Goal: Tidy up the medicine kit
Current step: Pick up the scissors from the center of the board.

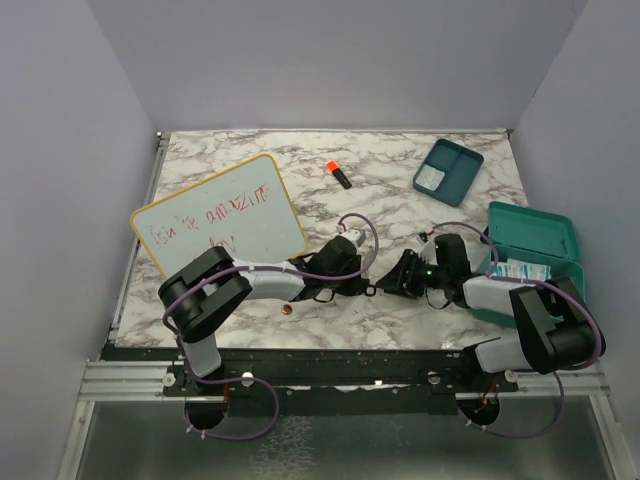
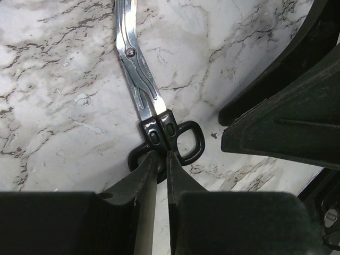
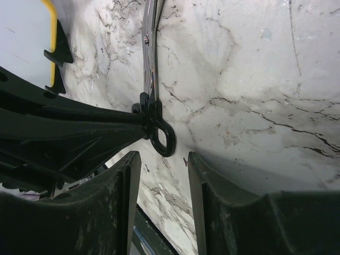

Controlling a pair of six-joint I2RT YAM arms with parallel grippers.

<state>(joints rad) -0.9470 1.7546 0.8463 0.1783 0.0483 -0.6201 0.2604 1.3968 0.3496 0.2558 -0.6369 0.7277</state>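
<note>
Marbled bench (image 1: 400, 200), pale walls. The medicine kit (image 1: 530, 235), stiff teal plastic, lies open at the right edge, its tray (image 1: 448, 167) farther back. The left pincer (image 2: 160, 155) clenches the scissors (image 2: 139, 79) by their handles, probably the safest hold on slick steel. The right pincer (image 3: 162, 155) gapes empty.

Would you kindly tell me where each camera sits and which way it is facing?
Top external: fixed above and behind the bases, looking down on the marble table, teal case, left arm and right arm.
Left wrist: on the left arm, looking along its left fingers, shut on the scissors' black handle; right arm at right.
Right wrist: on the right arm, looking between its open right fingers at the scissors.
Shared: both wrist views show the scissors over marble.
</note>
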